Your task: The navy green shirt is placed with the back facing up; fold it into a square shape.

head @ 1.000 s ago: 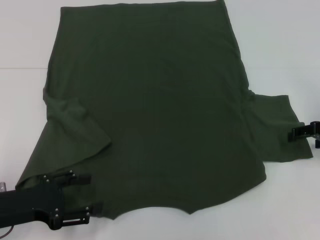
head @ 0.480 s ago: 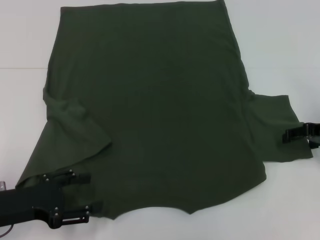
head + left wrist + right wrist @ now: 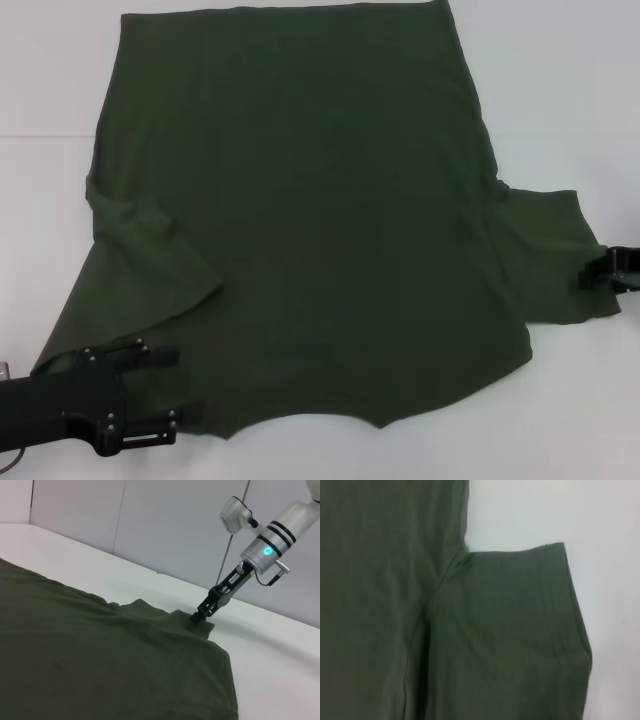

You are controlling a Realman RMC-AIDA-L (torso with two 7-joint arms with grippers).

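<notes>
The right gripper [image 3: 592, 272] sits at the outer hem of the shirt's [image 3: 310, 210] right sleeve [image 3: 550, 255], at the right edge of the head view. In the left wrist view its black fingers [image 3: 202, 614] come down onto the sleeve edge, and the cloth rises in a small peak there; they are closing on the hem, but are not yet shut.

The left gripper [image 3: 170, 385] is at the near left. Its two fingers stand apart, one above the other, with the shirt's near left edge lying below them; whether they press the cloth cannot be told.

The shirt lies spread flat on the white table [image 3: 560, 80], plain side up. Its left sleeve [image 3: 150, 260] is folded inward over the body. No lettering or label is readable.
</notes>
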